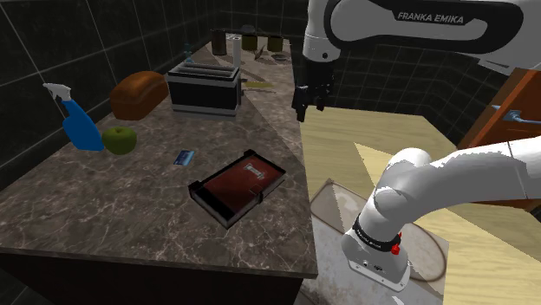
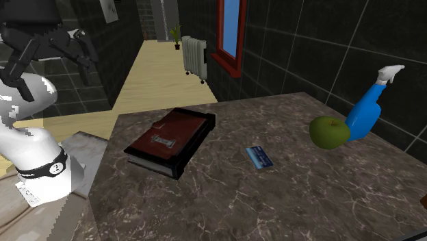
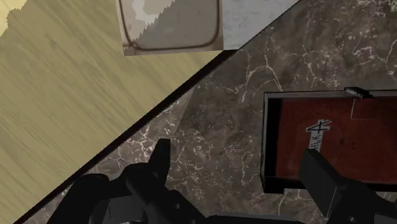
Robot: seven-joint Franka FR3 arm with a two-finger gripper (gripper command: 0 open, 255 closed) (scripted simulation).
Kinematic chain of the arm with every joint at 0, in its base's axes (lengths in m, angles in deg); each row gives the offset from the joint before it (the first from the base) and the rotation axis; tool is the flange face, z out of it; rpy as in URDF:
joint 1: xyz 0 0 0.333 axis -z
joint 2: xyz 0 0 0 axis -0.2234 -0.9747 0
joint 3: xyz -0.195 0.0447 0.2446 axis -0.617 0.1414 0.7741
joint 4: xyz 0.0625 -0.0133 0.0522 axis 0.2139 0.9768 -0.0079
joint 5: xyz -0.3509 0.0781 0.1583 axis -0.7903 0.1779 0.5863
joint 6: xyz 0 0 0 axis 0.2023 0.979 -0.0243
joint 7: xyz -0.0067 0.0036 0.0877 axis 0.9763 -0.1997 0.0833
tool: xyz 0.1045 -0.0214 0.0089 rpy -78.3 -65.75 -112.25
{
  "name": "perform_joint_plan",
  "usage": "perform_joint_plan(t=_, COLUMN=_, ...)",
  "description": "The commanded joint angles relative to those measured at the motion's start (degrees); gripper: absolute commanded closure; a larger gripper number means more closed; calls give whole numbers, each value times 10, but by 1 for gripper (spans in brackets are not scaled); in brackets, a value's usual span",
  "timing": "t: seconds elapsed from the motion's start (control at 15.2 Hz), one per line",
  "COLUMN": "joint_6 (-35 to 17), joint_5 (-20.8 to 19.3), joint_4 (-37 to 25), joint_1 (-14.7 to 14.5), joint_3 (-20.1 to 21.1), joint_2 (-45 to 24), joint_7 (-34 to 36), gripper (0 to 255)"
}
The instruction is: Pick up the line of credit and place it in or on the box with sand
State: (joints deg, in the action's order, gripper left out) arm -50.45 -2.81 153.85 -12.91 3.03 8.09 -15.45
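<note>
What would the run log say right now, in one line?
stage: before grasp | pincer: open, empty, above counter edge | blue card: flat on counter, untouched | box: beside card, apart

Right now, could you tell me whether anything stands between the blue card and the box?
Nothing visible does: only bare counter lies between the card and the box; the green apple sits on the card's far side.
</note>
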Motion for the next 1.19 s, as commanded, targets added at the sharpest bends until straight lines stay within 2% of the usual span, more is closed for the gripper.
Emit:
perform_joint_plan(t=0.0, joint_6=0, joint_5=0, joint_4=0, joint_1=0, joint_3=0, joint_2=0, joint_7=0, gripper=0)
perform_joint_plan(t=0.53, joint_6=-42, joint_5=78, joint_4=-89, joint_1=8, joint_3=54, joint_2=-190, joint_7=135, gripper=0)
perform_joint_plan(t=1.12, joint_6=-70, joint_5=137, joint_4=-235, joint_1=11, joint_3=86, joint_2=-412, joint_7=269, gripper=0)
